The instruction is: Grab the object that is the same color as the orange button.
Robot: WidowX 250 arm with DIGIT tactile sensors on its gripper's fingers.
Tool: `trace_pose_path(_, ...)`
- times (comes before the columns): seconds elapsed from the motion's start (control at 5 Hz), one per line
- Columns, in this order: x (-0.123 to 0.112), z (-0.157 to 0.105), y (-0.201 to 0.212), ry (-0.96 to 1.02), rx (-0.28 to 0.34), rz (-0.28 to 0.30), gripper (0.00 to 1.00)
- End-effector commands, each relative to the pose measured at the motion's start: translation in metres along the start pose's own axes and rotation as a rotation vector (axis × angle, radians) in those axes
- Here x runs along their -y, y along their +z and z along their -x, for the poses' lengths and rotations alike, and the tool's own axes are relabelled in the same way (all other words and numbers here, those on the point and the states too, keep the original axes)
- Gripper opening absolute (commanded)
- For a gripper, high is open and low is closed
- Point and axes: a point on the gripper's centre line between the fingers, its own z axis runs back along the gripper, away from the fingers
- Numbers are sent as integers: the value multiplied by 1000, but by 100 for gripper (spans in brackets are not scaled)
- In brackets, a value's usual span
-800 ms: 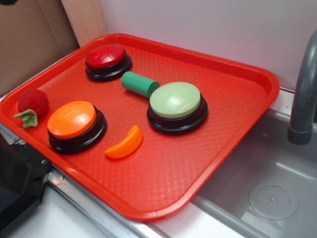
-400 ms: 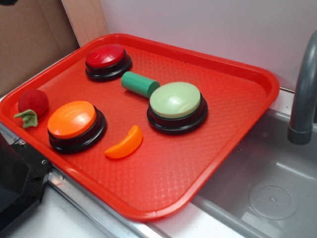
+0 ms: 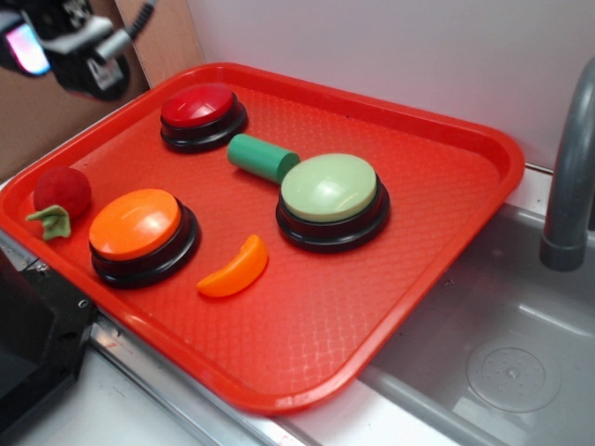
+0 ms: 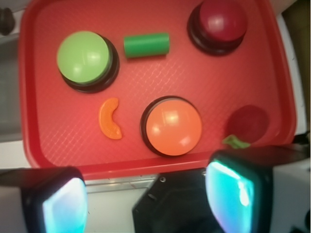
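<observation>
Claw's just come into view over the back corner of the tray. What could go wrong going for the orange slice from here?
The orange slice lies close beside the orange button, so a wide-open claw could catch the dome or press it. The slice is low, curved and glossy, so the pads may slip off it. The claw sits high, away from the slice, and its path may pass over the red button.
</observation>
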Motion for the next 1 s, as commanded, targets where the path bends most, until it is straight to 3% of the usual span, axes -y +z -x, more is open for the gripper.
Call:
trace_pose_path(0.0,27,-14,-53,82,40,15,100)
trace_pose_path(0.4,45,-21,-90,70,81,7,100)
trace_pose_path(0.8,59,-27,-118,100,64,28,100)
